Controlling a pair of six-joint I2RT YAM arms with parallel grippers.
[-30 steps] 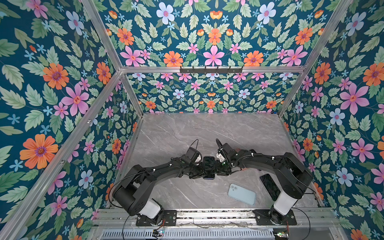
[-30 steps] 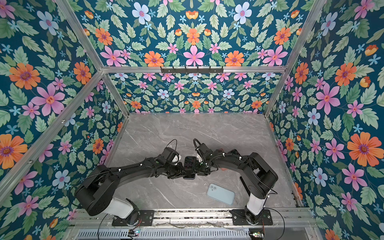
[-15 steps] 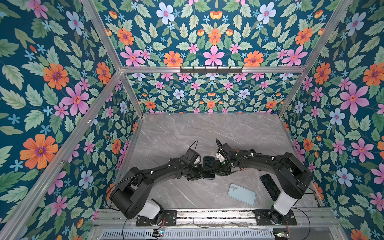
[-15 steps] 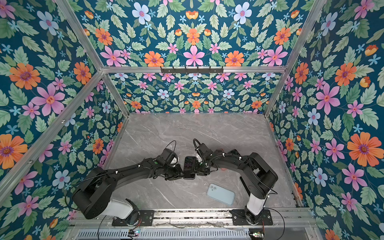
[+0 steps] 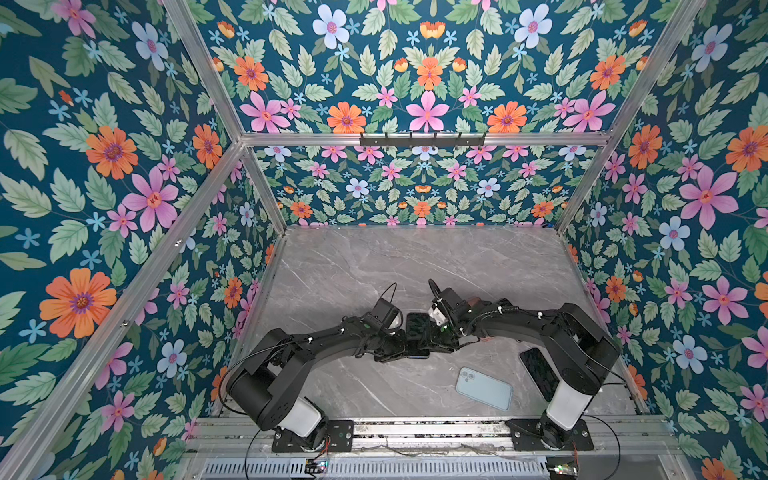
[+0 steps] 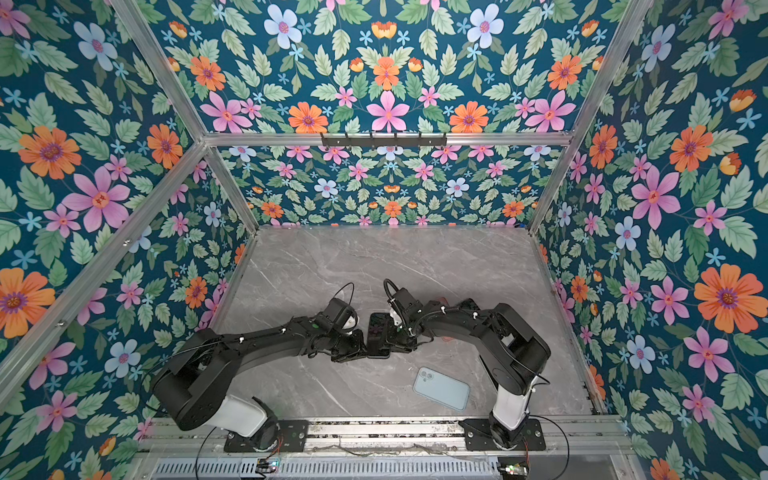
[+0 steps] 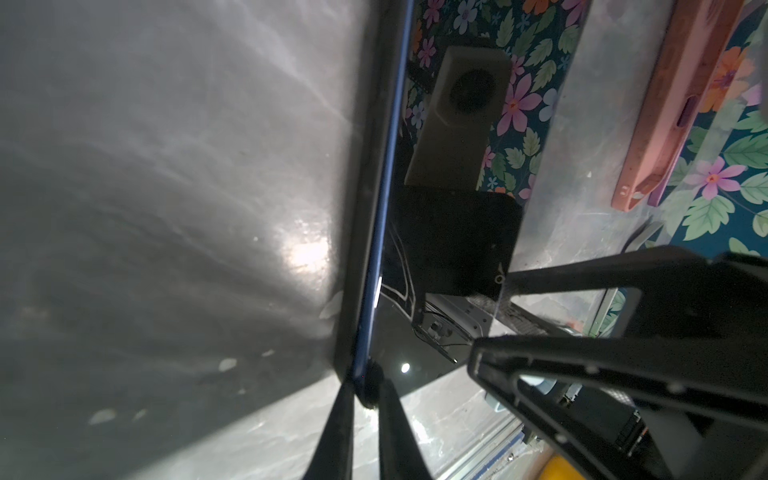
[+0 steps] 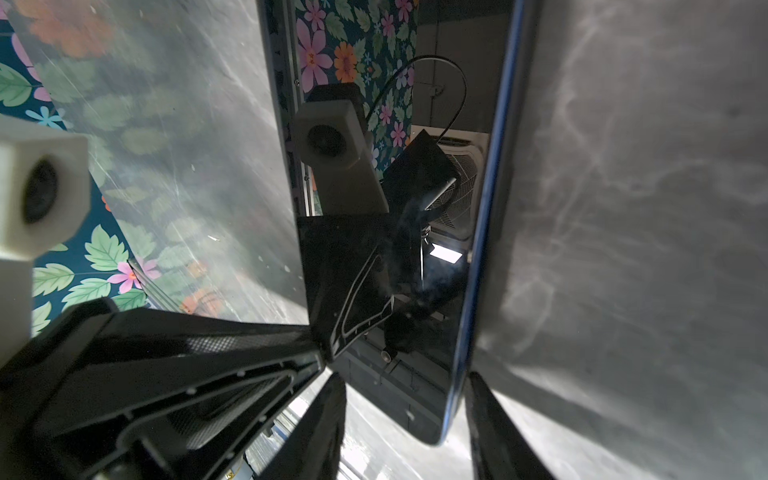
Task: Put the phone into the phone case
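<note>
Pinching phone (image 7: 388,328) edge, left hand (image 7: 365,390) narrow; right hand (image 8: 405,376) part open at phone edge.

Left gripper (image 6: 362,348) and right gripper (image 6: 395,338) meeting mid-table on either side of a dark phone (image 6: 378,330), light blue phone (image 6: 441,388) lying apart, grey marble tabletop (image 6: 374,257), floral walls (image 6: 83,199).

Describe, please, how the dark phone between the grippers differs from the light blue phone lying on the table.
Colour: the dark phone is black with a blue edge; the light blue phone is pale. Face: the dark phone shows its screen, the light blue phone its camera lenses. State: the dark phone is held by the left gripper; the light blue phone lies free on the table. Both are flat, rounded rectangles.
</note>
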